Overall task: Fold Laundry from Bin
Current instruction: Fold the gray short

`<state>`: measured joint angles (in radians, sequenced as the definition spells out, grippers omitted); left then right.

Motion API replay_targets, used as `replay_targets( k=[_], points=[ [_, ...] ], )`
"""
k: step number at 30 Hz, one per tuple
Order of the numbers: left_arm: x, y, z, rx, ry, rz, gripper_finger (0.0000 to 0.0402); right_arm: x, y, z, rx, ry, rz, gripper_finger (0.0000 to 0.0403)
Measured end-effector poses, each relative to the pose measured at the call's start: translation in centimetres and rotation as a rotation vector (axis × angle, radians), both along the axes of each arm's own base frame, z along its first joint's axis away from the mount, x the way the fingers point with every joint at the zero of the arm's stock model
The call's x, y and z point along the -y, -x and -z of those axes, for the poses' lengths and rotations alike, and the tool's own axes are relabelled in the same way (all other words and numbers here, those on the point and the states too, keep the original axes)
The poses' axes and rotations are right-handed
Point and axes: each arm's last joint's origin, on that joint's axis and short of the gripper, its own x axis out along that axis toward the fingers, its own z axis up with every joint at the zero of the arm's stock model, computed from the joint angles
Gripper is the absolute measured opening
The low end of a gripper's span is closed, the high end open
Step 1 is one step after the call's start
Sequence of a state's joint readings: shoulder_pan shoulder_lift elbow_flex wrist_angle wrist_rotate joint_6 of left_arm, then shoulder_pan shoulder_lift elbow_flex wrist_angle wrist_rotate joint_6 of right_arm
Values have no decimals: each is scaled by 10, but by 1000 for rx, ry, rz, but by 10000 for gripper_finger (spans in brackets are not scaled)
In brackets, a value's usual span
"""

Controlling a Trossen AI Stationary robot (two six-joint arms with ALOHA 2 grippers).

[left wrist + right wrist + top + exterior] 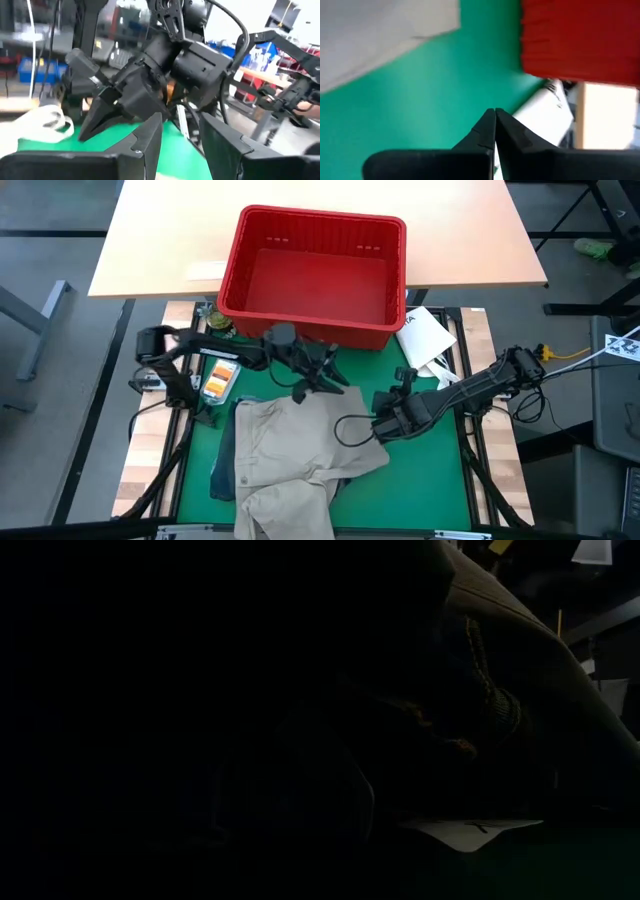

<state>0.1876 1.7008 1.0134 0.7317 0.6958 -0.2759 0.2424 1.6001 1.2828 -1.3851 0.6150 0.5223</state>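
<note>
The red bin (pixel 312 272) stands at the mat's far edge, and I see nothing in it. The tan khaki trousers (pixel 290 450) lie crumpled on the green mat (pixel 440 470), and dark blue denim (pixel 222 470) shows under their left side. My left gripper (pixel 335 377) is open and empty, hovering just beyond the trousers' far edge; its own view (pixel 182 145) looks toward my right arm. My right gripper (pixel 402 374) is shut and empty over bare mat to the right of the trousers. Its wrist view (pixel 495 112) shows the mat and the bin (pixel 580 40). Tan cloth (pixel 520 630) shows only in the upper right of the dark low view.
A white flat packet (pixel 425 335) lies on the mat right of the bin's near corner, and also shows in the right wrist view (pixel 542 112). A small orange-labelled object (pixel 218 380) sits at the mat's far left. A light wooden tabletop (pixel 470 240) lies under and behind the bin.
</note>
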Motion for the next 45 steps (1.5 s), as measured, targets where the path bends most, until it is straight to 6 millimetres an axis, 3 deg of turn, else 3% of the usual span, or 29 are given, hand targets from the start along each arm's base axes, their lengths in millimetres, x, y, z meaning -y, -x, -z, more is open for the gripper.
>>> replay_targets(
  k=[5,11,15,20,24,28,34,39,45],
  points=[
    [6,33,-24,-167,-83,-7,128,-9,-11,2,50,-53,-131,5],
    [30,85,-34,-490,-207,-117,128,-27,-22,1,154,-74,-246,3],
    [50,112,-30,-714,-252,-165,128,-31,-30,12,149,-65,-254,2],
    [74,133,-15,-1003,-298,-256,128,-37,-45,43,65,-72,-253,3],
    [92,142,-5,-1139,-343,-315,128,-41,-54,72,-21,-95,-251,1],
    [109,146,2,-1166,-367,-363,128,-44,-60,99,-119,-134,-264,2],
    [115,161,34,-1229,-392,-562,128,-47,-66,130,-218,-155,-308,1],
    [113,169,51,-1254,-405,-654,128,-47,-67,141,-274,-174,-320,2],
    [102,170,56,-1225,-502,-742,128,-45,-56,137,-375,-219,-278,2]
  ],
)
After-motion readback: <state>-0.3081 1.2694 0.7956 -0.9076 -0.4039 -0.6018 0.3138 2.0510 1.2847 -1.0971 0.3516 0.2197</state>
